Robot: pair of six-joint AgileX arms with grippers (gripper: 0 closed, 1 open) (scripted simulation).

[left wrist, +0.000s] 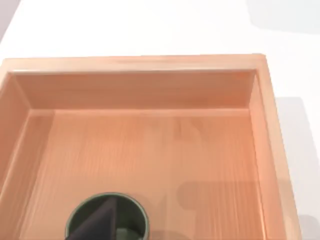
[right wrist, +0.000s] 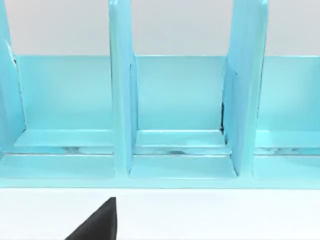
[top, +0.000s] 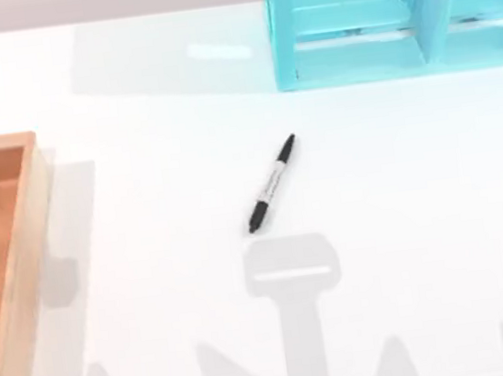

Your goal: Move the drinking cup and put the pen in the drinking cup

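Note:
The pen [top: 272, 184], black with a pale middle, lies at a slant on the white table near its centre. In the left wrist view the dark olive drinking cup [left wrist: 132, 219] stands upright inside the wooden tray [left wrist: 150, 95], away from its far corners. A dark part of my left gripper [left wrist: 95, 222] hangs over the cup's mouth and hides some of its inside. My right gripper [right wrist: 97, 224] shows as a dark tip above the table, in front of the blue shelf, far from the pen.
The wooden tray [top: 21, 244] sits at the table's left edge. A light blue shelf unit [top: 377, 17] with upright dividers [right wrist: 121, 100] stands at the back right. Open white table surrounds the pen.

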